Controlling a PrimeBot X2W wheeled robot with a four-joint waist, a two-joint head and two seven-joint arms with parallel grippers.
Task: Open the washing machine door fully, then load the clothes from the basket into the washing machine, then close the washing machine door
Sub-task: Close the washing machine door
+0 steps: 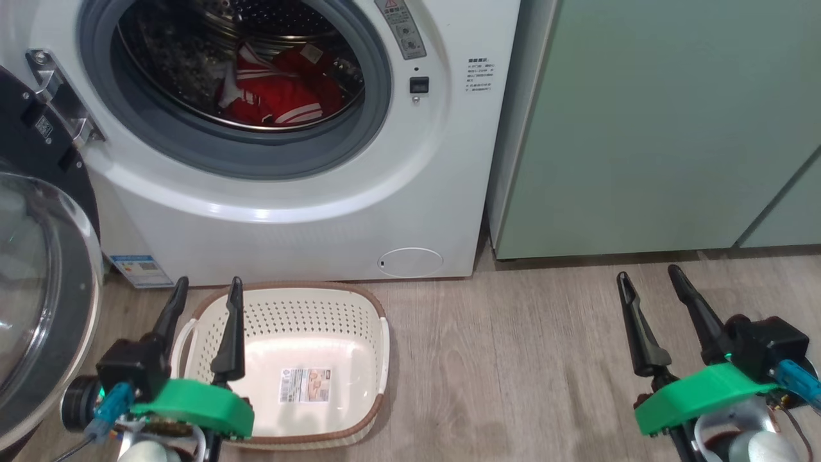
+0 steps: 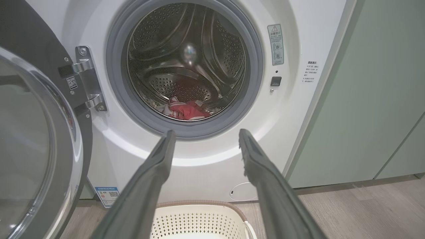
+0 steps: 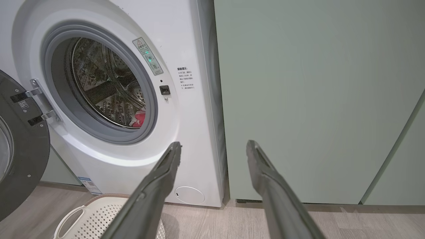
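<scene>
Inside washing machine [image 1: 308, 218]: clothes [image 1: 276, 96]; washing machine door [image 1: 45, 276] open; left pincer [image 1: 209, 280], right pincer [image 1: 647, 273] spread wide, gripping nothing.

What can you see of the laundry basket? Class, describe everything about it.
The basket is a cream, rounded-rectangle plastic tub with perforated walls, a brown rim, white side handles and a label sticker on its base. It stands upright and empty on the wooden floor, before the washing machine. The left claw hovers open by its left edge.

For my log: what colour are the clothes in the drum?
The clothes are red with white stripes; see head view.
</scene>
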